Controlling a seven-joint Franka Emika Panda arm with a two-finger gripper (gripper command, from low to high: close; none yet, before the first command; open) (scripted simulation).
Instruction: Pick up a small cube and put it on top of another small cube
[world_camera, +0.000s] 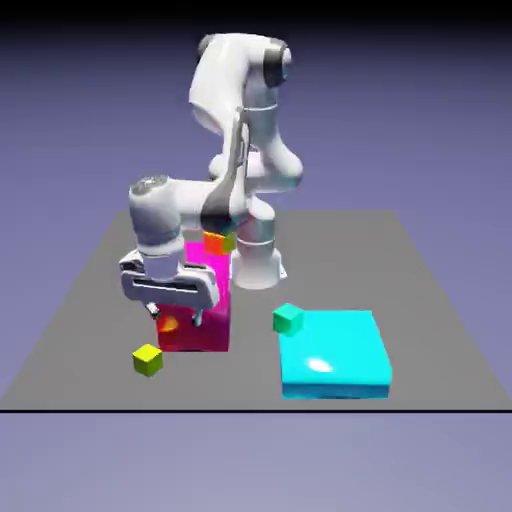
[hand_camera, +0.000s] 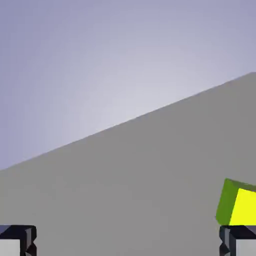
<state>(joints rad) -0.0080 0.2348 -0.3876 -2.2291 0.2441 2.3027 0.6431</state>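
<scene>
My tool is spread wide, nothing in it, partly hiding the magenta block. An orange-and-yellow cube peeks out behind my arm. In the hand view, the lime-yellow cube is cut off lower right. Green cube touches the cyan block. Grey tabletop, violet backdrop.

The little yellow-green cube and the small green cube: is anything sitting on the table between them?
In the exterior view, the lime cube and green cube are apart. The near end of the magenta block reaches into the gap; the rest is bare grey table.
</scene>
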